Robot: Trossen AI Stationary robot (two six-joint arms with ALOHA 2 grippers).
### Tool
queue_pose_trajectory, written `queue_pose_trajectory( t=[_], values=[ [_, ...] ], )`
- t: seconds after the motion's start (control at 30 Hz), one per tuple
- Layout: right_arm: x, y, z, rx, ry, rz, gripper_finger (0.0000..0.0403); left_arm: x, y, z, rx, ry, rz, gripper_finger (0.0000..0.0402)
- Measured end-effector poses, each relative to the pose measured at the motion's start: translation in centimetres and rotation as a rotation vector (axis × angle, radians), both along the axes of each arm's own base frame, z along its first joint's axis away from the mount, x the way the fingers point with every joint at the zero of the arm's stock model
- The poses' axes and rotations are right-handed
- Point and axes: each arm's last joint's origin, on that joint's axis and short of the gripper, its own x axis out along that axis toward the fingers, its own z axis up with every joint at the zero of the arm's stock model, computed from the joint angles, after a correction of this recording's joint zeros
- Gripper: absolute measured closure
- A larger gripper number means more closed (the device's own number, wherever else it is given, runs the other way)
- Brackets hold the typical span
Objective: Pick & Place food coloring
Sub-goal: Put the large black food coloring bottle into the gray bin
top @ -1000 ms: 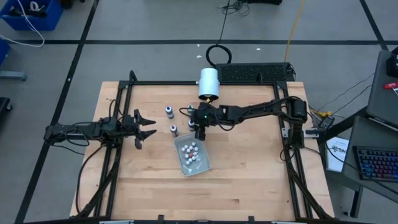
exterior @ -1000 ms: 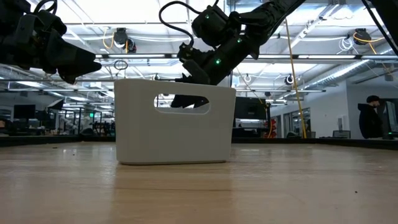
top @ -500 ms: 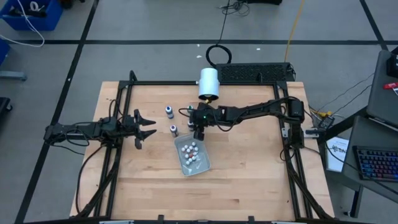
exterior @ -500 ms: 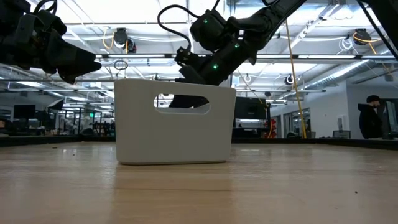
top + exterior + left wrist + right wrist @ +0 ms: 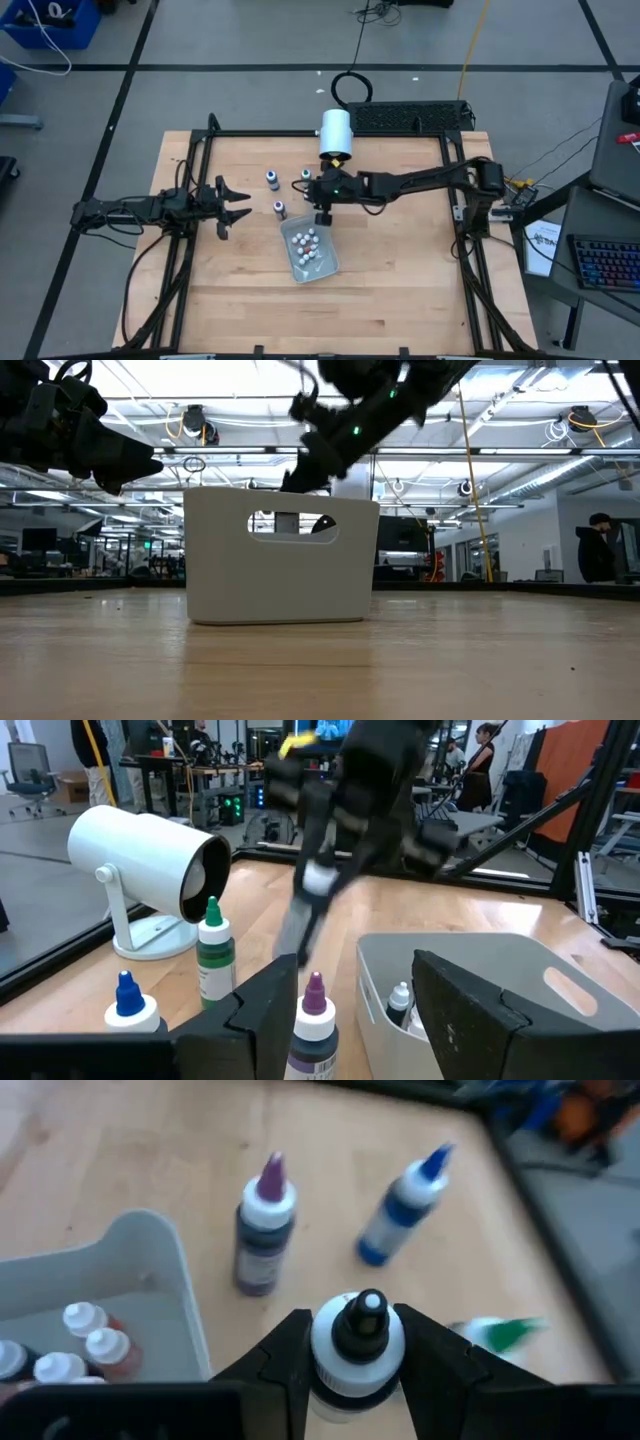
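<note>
My right gripper (image 5: 322,208) hovers just beyond the white bin's far rim and is shut on a small pale bottle with a dark cap (image 5: 360,1335). Three more food coloring bottles stand upright on the table on their bases: blue-capped (image 5: 271,179), purple-capped (image 5: 280,209) and green-capped (image 5: 305,176). The right wrist view shows the purple bottle (image 5: 262,1230), the blue bottle (image 5: 400,1210) and a green blur (image 5: 495,1332). My left gripper (image 5: 235,203) waits open toward the table's left, facing the bottles (image 5: 213,955). My right gripper pinches the dark-capped bottle between its two fingers (image 5: 290,1350) at the white shoulder just under the cap (image 5: 335,1348). The fingers come from above, slanting more sideways than down. The bottle stays upright with its cap up; its lower body shows below the fingers.
A white bin (image 5: 326,266) with a handle slot (image 5: 292,525) sits near the table's middle and holds several white-capped bottles (image 5: 85,1330). A large white cylinder on a stand (image 5: 335,133) lies by the far edge. Bare wood spreads to the near and right sides.
My right gripper has risen a little, staying shut on the bottle. The left arm has kept still.
</note>
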Motion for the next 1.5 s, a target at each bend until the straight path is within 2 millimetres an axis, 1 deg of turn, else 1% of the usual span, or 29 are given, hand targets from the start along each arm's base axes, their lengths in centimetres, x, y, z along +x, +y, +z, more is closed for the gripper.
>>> queue_pose_trajectory(
  t=[0.1,0.23,0.33,0.43,0.53,0.63,0.73,0.8,0.93,1.03,1.17,1.33,1.5],
  values=[
    [-1.2,1.2,2.7,-0.042,-0.031,0.004,0.0294,0.0,0.0,0.0,0.0,0.0,0.0,0.0209],
    [-3.4,3.2,6.0,0.016,-0.066,0.031,0.0294,0.0,0.0,0.0,0.0,0.0,0.0,0.021],
    [-4.9,5.2,7.3,0.092,-0.053,0.063,0.0294,0.0,0.0,0.0,0.0,0.0,0.0,0.0204],
    [-5.7,7.6,7.8,0.178,-0.053,0.113,0.0294,0.0,0.0,0.0,0.0,0.0,0.0,0.0197],
    [-6.0,10.2,7.5,0.209,-0.028,0.163,0.0294,0.0,0.0,0.0,0.0,0.0,0.0,0.0193],
    [-5.7,12.4,6.4,0.213,-0.006,0.215,0.0294,0.0,0.0,0.0,0.0,0.0,0.0,0.0194],
    [-5.0,13.9,5.1,0.218,0.005,0.244,0.0294,0.0,0.0,0.0,0.0,0.0,0.0,0.0199],
    [-4.5,14.4,4.1,0.205,0.026,0.259,0.0294,0.0,0.0,0.0,0.0,0.0,0.0,0.0203],
    [-3.7,14.6,2.3,0.195,0.07,0.254,0.0294,0.0,0.0,0.0,0.0,0.0,0.0,0.021],
    [-3.3,14.3,1.6,0.194,0.081,0.244,0.0294,0.0,0.0,0.0,0.0,0.0,0.0,0.021],
    [-2.8,14.2,0.5,0.236,0.113,0.26,0.0294,0.0,0.0,0.0,0.0,0.0,0.0,0.0202],
    [-2.4,14.0,-0.9,0.237,0.154,0.242,0.0294,0.0,0.0,0.0,0.0,0.0,0.0,0.0193],
    [-2.1,13.9,-1.6,0.234,0.175,0.236,0.0294,0.0,0.0,0.0,0.0,0.0,0.0,0.0196]
  ],
)
